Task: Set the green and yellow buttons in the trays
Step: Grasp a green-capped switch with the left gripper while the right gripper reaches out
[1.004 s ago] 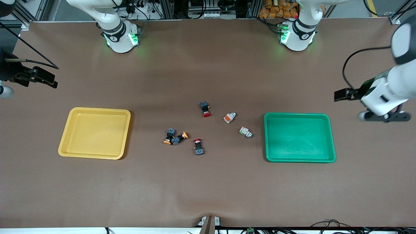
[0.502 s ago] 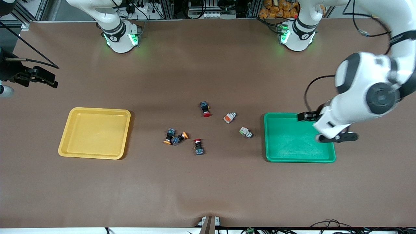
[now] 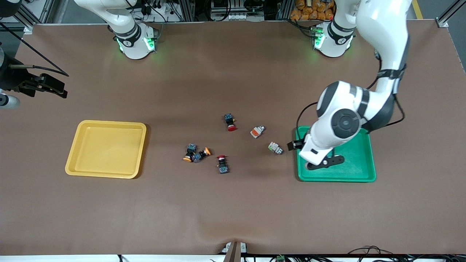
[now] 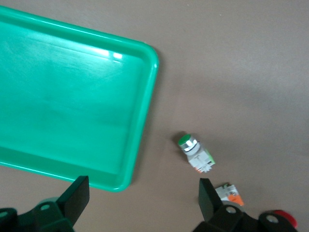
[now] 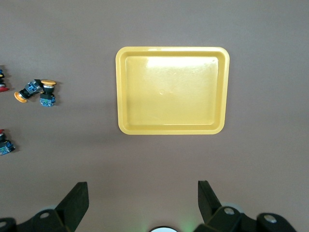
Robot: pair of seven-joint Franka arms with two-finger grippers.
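I am reading the front view from its left edge across. The right gripper (image 3: 54, 89) is waiting, jaws released and holding nothing, over bare table at the right arm's end, with the empty yellow tray (image 3: 105, 150) lying nearer the front camera than it. Toward the middle, the two yellow-capped buttons (image 3: 196, 155) are lying touching each other, with two red-capped buttons (image 3: 222, 164) close by, which I am leaving alone. Next are lying the white button with the orange face (image 3: 257, 131) and the white button with the green cap (image 3: 275, 147), the latter just beside the green tray (image 3: 360, 160). The left gripper (image 4: 140, 203) is hovering over that tray's edge, jaws released, empty. I am judging these parts light, rigid and smooth; the round caps look likely to slip, so I am planning to grip the blocky body across its flat sides.
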